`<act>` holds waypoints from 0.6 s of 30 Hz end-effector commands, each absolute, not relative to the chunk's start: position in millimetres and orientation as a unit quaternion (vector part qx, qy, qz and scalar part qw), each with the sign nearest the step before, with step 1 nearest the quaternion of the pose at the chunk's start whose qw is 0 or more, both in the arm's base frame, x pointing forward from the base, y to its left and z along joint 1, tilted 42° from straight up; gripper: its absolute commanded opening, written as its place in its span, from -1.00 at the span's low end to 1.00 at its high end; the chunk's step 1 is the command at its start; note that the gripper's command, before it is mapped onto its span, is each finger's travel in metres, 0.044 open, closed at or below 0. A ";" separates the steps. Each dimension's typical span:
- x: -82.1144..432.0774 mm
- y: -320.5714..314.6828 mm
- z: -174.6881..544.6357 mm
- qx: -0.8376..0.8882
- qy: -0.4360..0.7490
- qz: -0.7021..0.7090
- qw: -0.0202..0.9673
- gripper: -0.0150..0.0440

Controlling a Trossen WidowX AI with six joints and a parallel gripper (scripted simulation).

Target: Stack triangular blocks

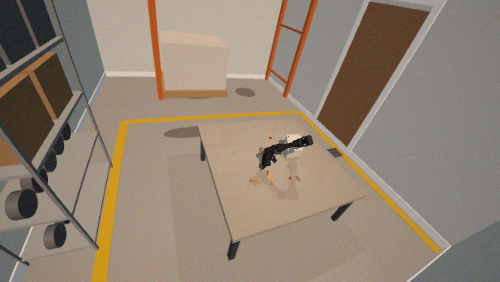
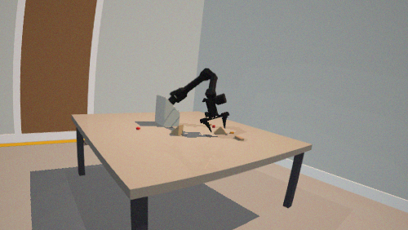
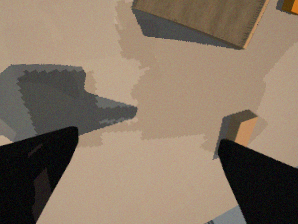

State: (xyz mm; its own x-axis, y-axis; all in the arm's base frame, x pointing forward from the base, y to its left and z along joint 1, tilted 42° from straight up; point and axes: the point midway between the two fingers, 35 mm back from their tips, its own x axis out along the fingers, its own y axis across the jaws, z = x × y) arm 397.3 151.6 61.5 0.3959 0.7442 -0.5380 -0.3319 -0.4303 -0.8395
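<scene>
On a tan table, from left to right in the exterior view, a red bit is lying well apart from a pale stand, from which a black arm is reaching. The left block, one of two triangular blocks, is resting in front of the stand. The gripper is hanging low with fingers spread, released and grasping nothing. Beside it, the right block is sitting on the table, unpaired. Farther right, an orange bit and a wood chip are lying close by. The right finger in the wrist view is appearing close to the chip, so a straight descent could be pinning or pushing it. A sideways sweep that low could be nudging the right block askew, and a grip taken off its middle could be tipping it, leaving slopes mismatched. No brands, labels or writing are showing legibly.
</scene>
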 end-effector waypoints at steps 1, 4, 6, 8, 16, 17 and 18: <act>331.1 138.1 68.1 -0.805 -0.436 0.301 0.266 1.00; 322.7 136.7 75.1 -0.821 -0.466 0.248 0.219 1.00; 316.6 135.9 77.5 -0.827 -0.479 0.223 0.194 1.00; 309.6 135.1 79.9 -0.831 -0.492 0.197 0.167 1.00; 296.9 133.9 84.3 -0.837 -0.512 0.150 0.119 1.00; 296.9 133.9 84.3 -0.837 -0.512 0.150 0.119 1.00; 296.9 133.9 84.3 -0.837 -0.512 0.150 0.119 1.00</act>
State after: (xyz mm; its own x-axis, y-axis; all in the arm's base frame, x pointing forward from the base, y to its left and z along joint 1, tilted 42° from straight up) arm 322.5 136.6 76.6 0.4476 0.8751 -0.1838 0.7047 -0.4717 -0.5300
